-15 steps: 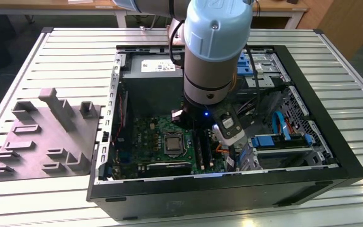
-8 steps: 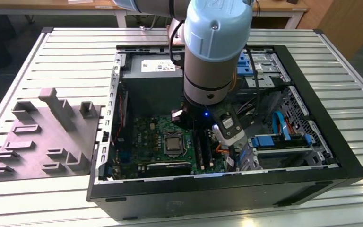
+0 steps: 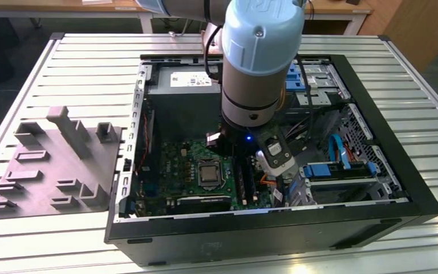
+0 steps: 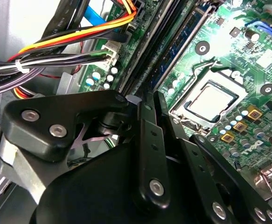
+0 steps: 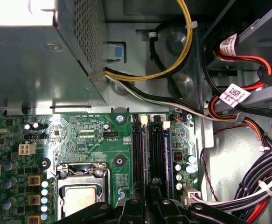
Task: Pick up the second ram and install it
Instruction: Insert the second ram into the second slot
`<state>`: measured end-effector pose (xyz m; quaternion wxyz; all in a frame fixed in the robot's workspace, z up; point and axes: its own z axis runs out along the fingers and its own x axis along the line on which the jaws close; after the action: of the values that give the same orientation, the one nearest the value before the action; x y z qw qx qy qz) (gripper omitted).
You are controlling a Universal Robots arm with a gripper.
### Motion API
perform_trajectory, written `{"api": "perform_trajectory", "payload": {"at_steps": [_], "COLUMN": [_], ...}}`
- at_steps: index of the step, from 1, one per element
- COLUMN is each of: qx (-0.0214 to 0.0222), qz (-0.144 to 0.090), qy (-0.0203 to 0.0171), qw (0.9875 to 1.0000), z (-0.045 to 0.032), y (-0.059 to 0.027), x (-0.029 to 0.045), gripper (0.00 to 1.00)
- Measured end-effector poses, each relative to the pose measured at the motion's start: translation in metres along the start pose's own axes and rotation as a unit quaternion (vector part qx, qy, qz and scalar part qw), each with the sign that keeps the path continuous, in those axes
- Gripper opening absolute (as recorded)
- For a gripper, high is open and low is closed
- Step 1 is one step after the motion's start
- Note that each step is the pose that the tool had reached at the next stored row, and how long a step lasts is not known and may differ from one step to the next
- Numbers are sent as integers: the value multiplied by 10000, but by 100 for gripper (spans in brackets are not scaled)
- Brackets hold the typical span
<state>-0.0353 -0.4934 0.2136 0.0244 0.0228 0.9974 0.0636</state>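
Exterior view, taken from its left: a grey moulded tray [image 3: 52, 171] lies on the slatted metal table [image 3: 89, 63], just beside an open computer case [image 3: 280, 228]. The arm [image 3: 261, 63] reaches down into the case above the green motherboard [image 3: 181, 171], and its body hides the gripper [image 3: 268, 165] tips and only the far ends of the memory slots.

The first wrist view shows more closely: the perforated power supply [image 5: 42, 56], yellow and black cables [image 5: 173, 60], the processor socket [image 5: 82, 198], and the slots [image 5: 138, 149] running toward the gripper [image 5: 147, 196]. The second ram [image 5: 158, 154] stands seated edge-on in a slot beside an empty one, its near end under the gripper's tips.

The second wrist view shows the black fingers [image 4: 149, 140] drawn close together over the slots [image 4: 147, 60]; whether they grip the stick cannot be told, as the contact point is hidden. The socket [image 4: 215, 100] lies alongside.
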Motion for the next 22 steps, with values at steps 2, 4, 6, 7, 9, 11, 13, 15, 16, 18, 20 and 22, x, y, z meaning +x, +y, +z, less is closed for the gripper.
{"api": "perform_trajectory", "payload": {"at_steps": [2,4,6,7,9,11,13,15,16,18,20,22], "qx": [1,0,1,2,5,10,22,51,55,57,57,57], "qz": [0,0,0,0,0,-1,-2,-3,-3,-3,-3,-3], "qy": [1,0,0,0,0,0,-1,-3,-2,-3,-2,-2], "qw": [10000,10000,10000,10000,10000,10000,10000,10000,10000,10000,10000,10000], "z": [-6,-32,-65,-88,-145,-193,-225,-233,-234,-234,-235,-235], "y": [1,4,9,11,19,25,29,31,30,30,30,30], "x": [0,-1,-3,-4,-7,-9,-11,-12,-11,-11,-11,-11], "gripper": [19,19,19,19,19,19,19,19,19,19,19,19]}}
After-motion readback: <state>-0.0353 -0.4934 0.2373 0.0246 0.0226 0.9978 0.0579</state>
